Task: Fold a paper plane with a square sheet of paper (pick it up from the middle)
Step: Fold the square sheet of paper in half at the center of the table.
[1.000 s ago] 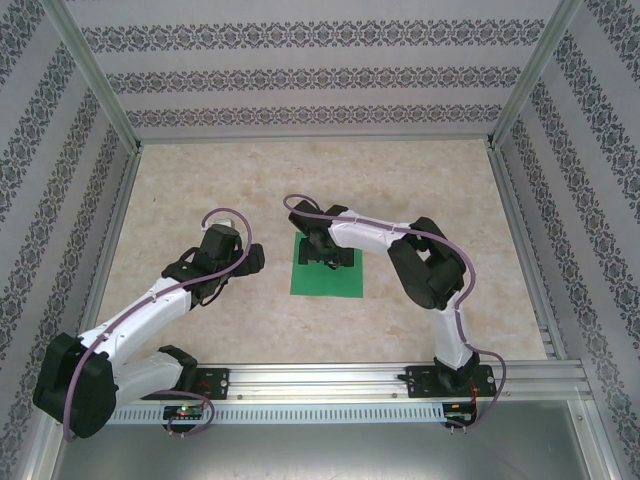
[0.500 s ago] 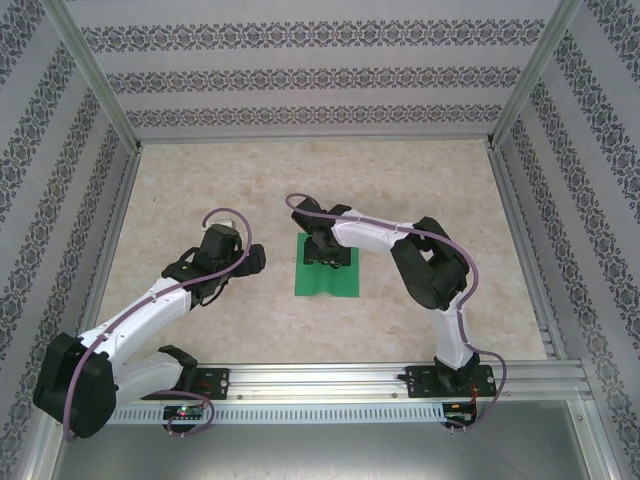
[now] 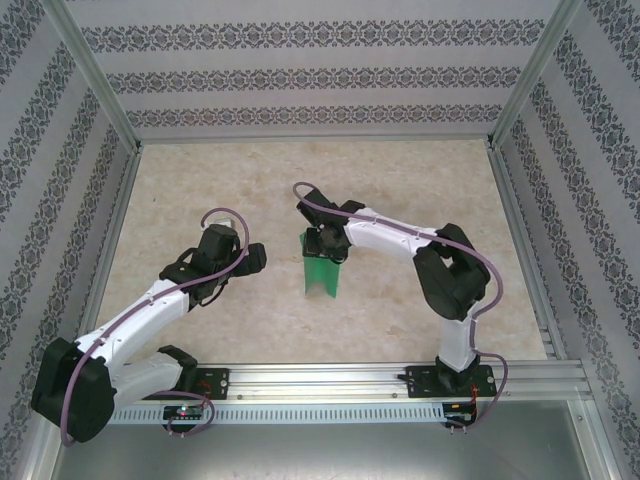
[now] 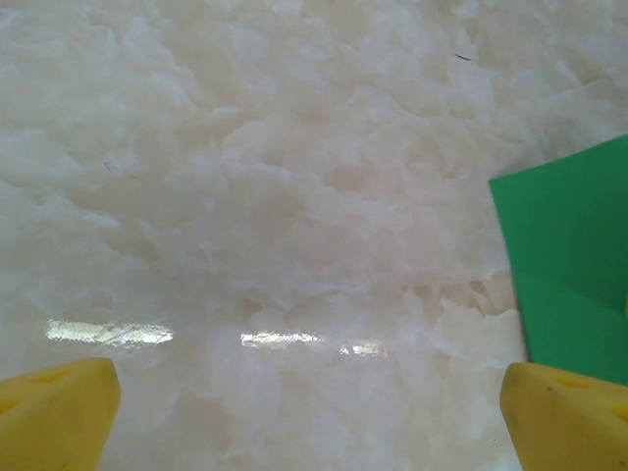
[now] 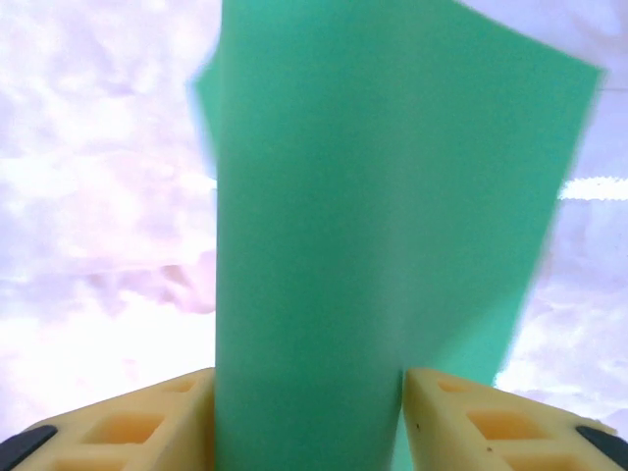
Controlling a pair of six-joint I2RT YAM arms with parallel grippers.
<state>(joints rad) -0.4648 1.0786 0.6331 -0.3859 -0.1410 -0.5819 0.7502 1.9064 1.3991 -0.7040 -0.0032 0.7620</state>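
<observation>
The square sheet of paper (image 3: 321,277) is thin, light and floppy, so expect it to bow, sag and slip rather than hold its shape. A hard squeeze will likely leave a crease you may not want. The middle is the place to take it, and that is where your right gripper (image 3: 326,245) has it. In the right wrist view its yellow fingers (image 5: 157,417) are closed onto the sheet from both sides, pinching it so the halves bend together. The sheet sits near the centre of the table (image 3: 200,190), hanging below that gripper and looking narrow from above. Whether its lower edge touches the surface I cannot tell. Your left gripper (image 4: 309,417) is spread wide with nothing between its fingers, low over the table just left of the sheet and apart from it.
</observation>
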